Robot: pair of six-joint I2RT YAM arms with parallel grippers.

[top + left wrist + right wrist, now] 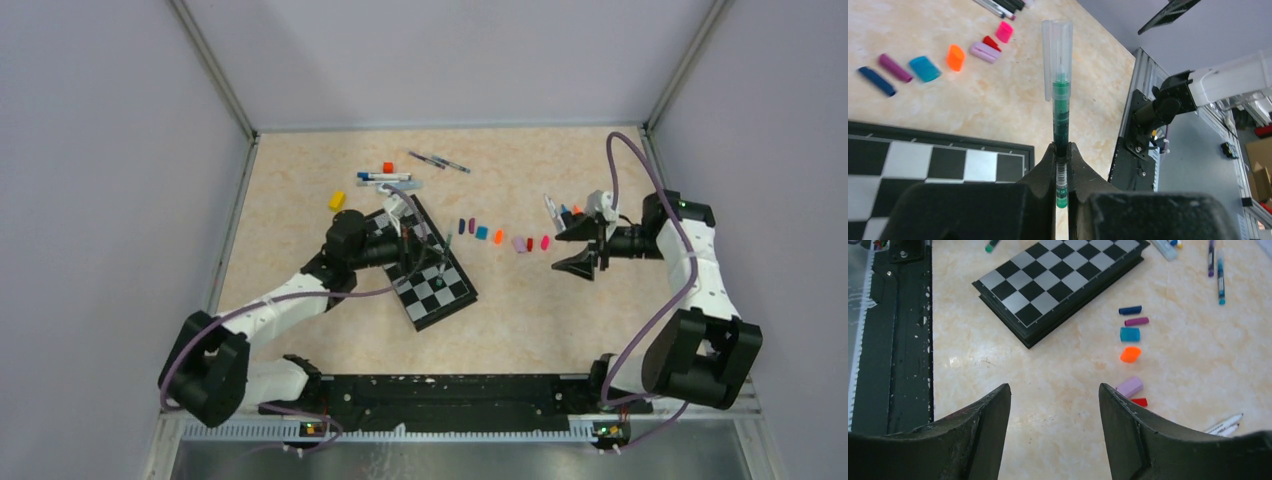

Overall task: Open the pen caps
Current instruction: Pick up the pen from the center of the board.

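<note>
The pale marbled surface (pixel 540 320) is bounded by grey walls, and two arms are mounted at its near edge. The left arm (pixel 290 300) is stretched over a black-and-silver chessboard (pixel 445 290), which is laid at an angle on the left half of the surface. The left jaws are closed tightly on the lower end of a green pen (pixel 1061 105), and the pen is held pointing away from the wrist camera. The right arm (pixel 700 270) is bent toward the middle of the surface. The right jaws are spread wide with nothing held between them, and only bare surface is seen in the gap.

Several other pens (pixel 440 161) are laid near the far edge. White markers (pixel 1223 425) are seen near the right jaws.

A clear cap (pixel 1057 45) is fitted on the tip of the green pen. Loose pen caps are set in a slightly curved row on the surface, between the chessboard and the right jaws: a dark blue cap (pixel 877 81), a purple cap (pixel 895 68), a teal cap (pixel 925 68), an orange cap (pixel 955 57), a lilac cap (pixel 984 52), a red cap (pixel 992 43) just beside the lilac one, and a pink cap (pixel 1004 31). A yellow block (pixel 337 200) and a small orange-red cube (pixel 388 167) are placed near the far pens, well apart from the row.
</note>
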